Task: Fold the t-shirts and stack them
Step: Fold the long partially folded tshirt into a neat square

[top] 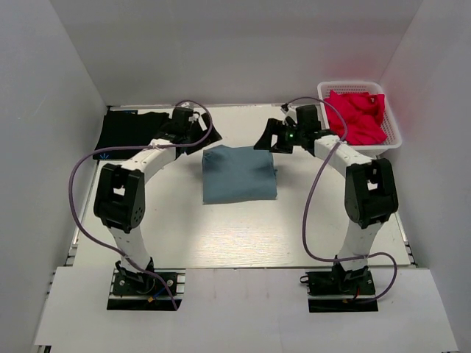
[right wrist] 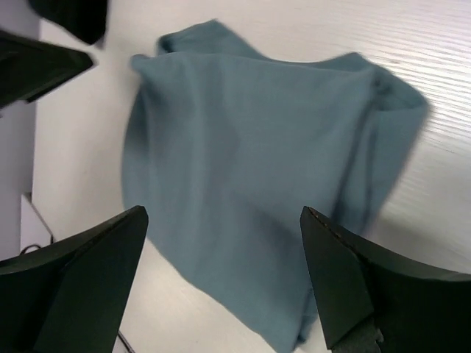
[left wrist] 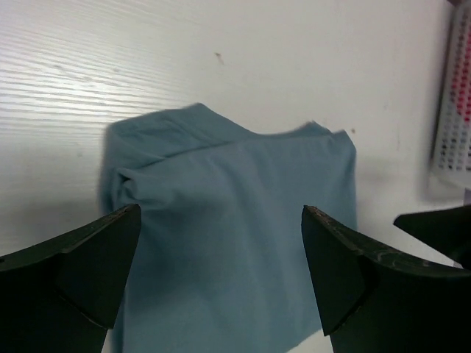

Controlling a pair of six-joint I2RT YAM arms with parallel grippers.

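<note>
Left gripper, right gripper both released by far edge of blue-grey t-shirt, black t-shirt far-left

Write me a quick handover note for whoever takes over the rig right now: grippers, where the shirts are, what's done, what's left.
Left gripper: open, empty, by the far left corner of the blue-grey shirt.
Right gripper: open, empty, by the same shirt's far right corner.
Blue-grey shirt: folded, in the middle of the table.
Black shirt: flat at the far left, apart from the blue-grey one and partly hidden by the left arm.
Done: blue-grey shirt folded.
Left: the two shirts are not yet stacked. Red cloth fills the white basket at far right; I cannot tell what it is.
</note>
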